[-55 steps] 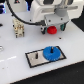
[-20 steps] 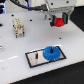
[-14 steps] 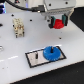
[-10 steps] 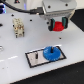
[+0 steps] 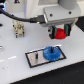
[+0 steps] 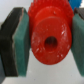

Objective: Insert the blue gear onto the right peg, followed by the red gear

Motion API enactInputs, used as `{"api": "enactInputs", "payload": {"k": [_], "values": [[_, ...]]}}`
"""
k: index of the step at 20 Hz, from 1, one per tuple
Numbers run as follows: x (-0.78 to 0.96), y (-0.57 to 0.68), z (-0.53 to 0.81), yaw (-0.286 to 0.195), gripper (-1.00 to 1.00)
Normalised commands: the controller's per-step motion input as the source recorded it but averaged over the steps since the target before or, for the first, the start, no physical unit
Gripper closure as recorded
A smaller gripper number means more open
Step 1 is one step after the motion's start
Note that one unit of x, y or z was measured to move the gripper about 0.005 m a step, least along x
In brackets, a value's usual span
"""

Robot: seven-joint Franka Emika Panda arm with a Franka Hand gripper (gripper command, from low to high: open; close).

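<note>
While clamping the red gear (image 6: 48,41), hand (image 5: 59,33) aloft above the blue gear (image 5: 51,53).

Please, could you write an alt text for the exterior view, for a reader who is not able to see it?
A robot gripper holds the red gear in the air above a white table. Below it and toward the exterior view's left, the blue gear sits on a pale black-framed plate, beside a thin dark free peg.
</note>
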Motion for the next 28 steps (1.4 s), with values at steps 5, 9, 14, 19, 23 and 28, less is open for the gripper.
{"api": "enactInputs", "payload": {"k": [5,9,14,19,23,28], "values": [[0.58,-0.18,0.04,0.000,1.00],[0.30,-0.18,-0.03,0.000,1.00],[0.14,-0.17,-0.13,0.000,1.00],[0.06,-0.23,-0.18,0.000,1.00],[0.08,-0.11,-0.01,0.000,1.00],[0.01,-0.05,0.25,0.000,1.00]]}}
